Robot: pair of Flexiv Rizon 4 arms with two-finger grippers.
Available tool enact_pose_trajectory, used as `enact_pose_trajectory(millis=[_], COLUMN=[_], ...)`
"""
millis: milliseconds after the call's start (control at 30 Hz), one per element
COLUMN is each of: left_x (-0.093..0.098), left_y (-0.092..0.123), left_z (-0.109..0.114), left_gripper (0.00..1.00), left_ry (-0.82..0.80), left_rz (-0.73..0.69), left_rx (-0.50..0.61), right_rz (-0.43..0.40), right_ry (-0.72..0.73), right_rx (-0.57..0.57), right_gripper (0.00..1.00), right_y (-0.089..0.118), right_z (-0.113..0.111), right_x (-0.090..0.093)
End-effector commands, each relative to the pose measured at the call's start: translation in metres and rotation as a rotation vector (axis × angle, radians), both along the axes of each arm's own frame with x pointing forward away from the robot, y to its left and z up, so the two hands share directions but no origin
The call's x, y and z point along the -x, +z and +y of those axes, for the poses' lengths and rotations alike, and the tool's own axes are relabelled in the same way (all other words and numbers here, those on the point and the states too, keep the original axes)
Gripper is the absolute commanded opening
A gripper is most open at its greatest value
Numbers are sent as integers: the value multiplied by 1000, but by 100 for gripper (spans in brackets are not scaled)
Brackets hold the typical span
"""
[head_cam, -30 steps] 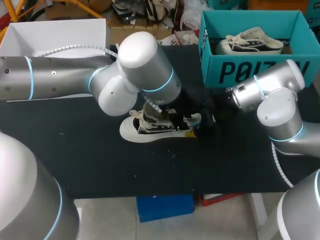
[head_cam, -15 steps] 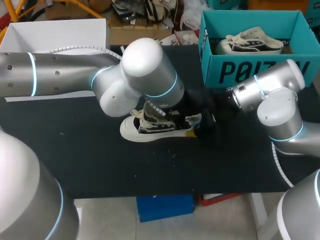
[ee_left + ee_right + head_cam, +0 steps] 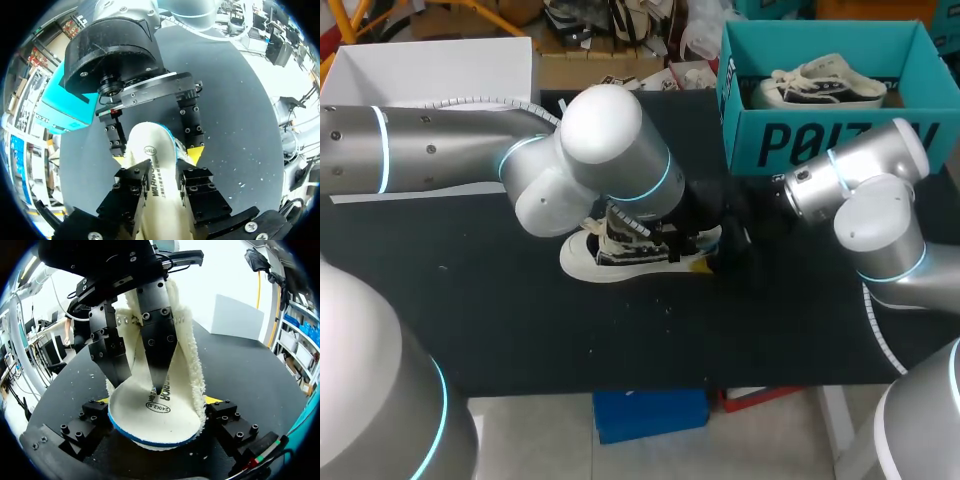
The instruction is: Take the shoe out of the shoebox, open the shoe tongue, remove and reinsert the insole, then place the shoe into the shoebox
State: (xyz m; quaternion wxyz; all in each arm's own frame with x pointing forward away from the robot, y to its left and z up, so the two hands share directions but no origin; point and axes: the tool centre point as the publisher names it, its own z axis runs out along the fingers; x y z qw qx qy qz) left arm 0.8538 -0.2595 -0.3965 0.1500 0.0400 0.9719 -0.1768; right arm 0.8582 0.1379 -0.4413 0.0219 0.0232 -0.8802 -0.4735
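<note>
Right gripper point(image 3: 157, 402) pinching fleece-lined shoe point(image 3: 186, 355) at heel, left gripper point(image 3: 141, 387) over smooth cream insole point(image 3: 150, 422), grip unclear

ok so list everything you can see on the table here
shoe: 1, white and black, lying mid-table under the left arm
insole: 1, cream, inside that shoe at the heel
shoebox: 1, teal, open, at the table's far right
second shoe: 1, white and black, inside the shoebox
white box: 1, white, open, at the table's far left
table: 1, black top
left hand: 1, black, reaching down into the shoe's opening onto the insole
right hand: 1, black with yellow tips, shut on the shoe's heel from both sides
</note>
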Motion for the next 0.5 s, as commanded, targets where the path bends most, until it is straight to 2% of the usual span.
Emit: enact_pose_trajectory(millis=[33, 500], left_x=[-11, 3], left_y=[-3, 10], left_z=[3, 14], left_gripper=[0, 0], left_ry=[11, -39], left_rz=[-8, 44], left_rx=[6, 42], right_rz=[1, 1], right_ry=[0, 0], right_rx=[3, 3], right_gripper=[0, 0], right_y=[-2, -2], right_z=[1, 1], right_x=[1, 1])
